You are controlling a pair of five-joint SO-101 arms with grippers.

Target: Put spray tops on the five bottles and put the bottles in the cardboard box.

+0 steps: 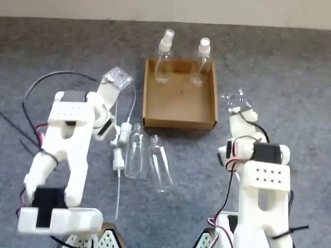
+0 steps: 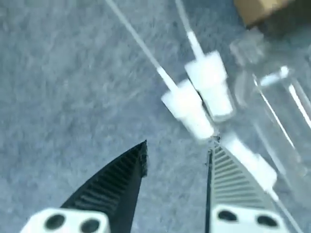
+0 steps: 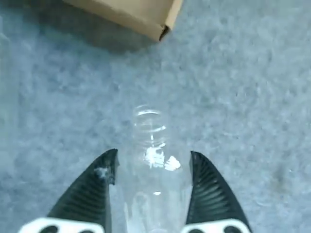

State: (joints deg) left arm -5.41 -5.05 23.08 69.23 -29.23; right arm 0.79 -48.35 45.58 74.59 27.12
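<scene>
The left pincer [image 2: 177,145] stands apart beside spray tops [image 2: 204,87], the right pincer [image 3: 153,154] clamped on an uncapped bottle [image 3: 148,126]

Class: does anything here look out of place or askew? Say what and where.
Two uncapped bottles lie on their sides on the carpet in front of the box, with loose spray tops beside them. The two capped bottles in the box stand upright. Nothing looks spilled or broken.
</scene>
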